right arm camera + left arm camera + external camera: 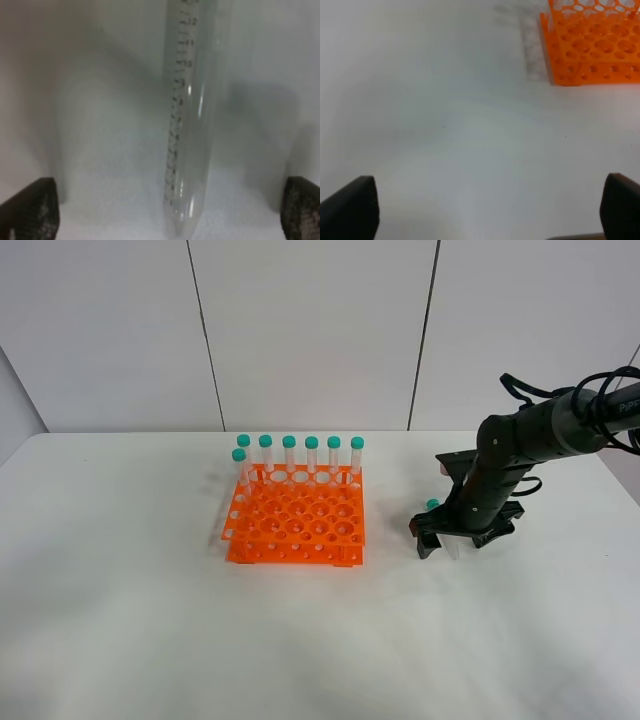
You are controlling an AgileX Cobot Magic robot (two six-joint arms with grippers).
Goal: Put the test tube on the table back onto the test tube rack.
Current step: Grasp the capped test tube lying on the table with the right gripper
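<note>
- Right end effector (161, 214): dark textured fingers spread wide, gripping nothing, set either side of the test tube.
- Test tube (192, 125): clear graduated plastic with a tapered tip and teal cap, lying on the tabletop (150, 620) beside the rack.
- Left end effector (490, 212): fingers apart, empty.
- Rack (295, 525): orange, two tiers, round holes, holding seven upright capped tubes (289, 455).
- Tabletop: white, matte.

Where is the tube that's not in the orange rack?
The tube lies on the white table, on the right side of the high view. It is just right of the orange rack, with the right claw open around it.
</note>
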